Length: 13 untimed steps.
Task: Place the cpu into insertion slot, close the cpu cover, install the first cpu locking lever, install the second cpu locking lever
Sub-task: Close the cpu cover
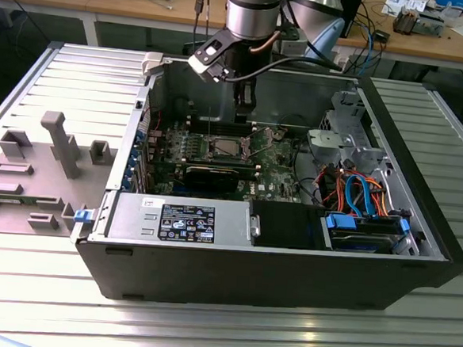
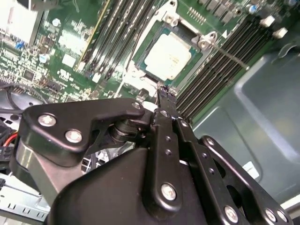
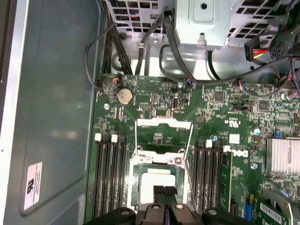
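Note:
The cpu (image 2: 168, 55) (image 3: 154, 177), a silvery square chip, lies in the insertion slot (image 2: 140, 60) (image 3: 135, 187) on the green board; the exterior view shows it at the board's middle (image 1: 220, 147). The cpu cover (image 3: 164, 123) (image 1: 268, 134) is swung open, away from the slot. Thin wire locking levers (image 3: 188, 157) (image 2: 230, 56) stand loose beside the slot. My gripper (image 2: 164, 92) (image 3: 164, 190) (image 1: 244, 104) hovers just above the cpu's edge. Its two black fingers are shut together with nothing between them.
Black memory slots (image 3: 110, 178) (image 3: 208, 178) flank the socket on both sides. A drive cage with cables (image 1: 352, 150) fills the exterior view's right of the case. The power supply (image 1: 180, 219) lies along the front. A heat sink (image 3: 282, 157) sits beside the memory.

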Each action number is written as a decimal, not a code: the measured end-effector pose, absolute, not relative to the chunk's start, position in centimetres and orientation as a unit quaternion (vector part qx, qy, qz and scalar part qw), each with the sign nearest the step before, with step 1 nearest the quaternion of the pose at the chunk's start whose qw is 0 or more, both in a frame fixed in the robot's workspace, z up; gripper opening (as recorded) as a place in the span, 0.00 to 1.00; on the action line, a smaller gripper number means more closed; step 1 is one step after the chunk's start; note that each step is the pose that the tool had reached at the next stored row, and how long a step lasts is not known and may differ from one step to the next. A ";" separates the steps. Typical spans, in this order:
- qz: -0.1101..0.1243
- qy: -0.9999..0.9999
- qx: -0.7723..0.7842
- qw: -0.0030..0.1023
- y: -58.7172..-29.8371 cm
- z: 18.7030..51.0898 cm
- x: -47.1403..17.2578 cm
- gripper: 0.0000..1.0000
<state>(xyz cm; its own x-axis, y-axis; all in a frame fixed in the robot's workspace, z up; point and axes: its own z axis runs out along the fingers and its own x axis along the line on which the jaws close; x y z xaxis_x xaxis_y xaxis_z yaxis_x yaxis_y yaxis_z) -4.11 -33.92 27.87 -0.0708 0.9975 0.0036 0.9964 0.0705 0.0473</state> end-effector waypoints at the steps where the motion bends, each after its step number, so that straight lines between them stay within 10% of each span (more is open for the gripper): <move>1: 0.019 0.731 0.681 0.015 -33.9 27.9 -3.9 0.11; 13: 0.018 0.732 0.681 0.015 -33.9 27.3 -0.1 0.11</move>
<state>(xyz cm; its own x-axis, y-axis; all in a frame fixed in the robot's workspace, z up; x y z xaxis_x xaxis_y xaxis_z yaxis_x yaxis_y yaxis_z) -0.11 -33.90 27.27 -0.0710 0.9975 0.0034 0.9964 0.0707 0.0472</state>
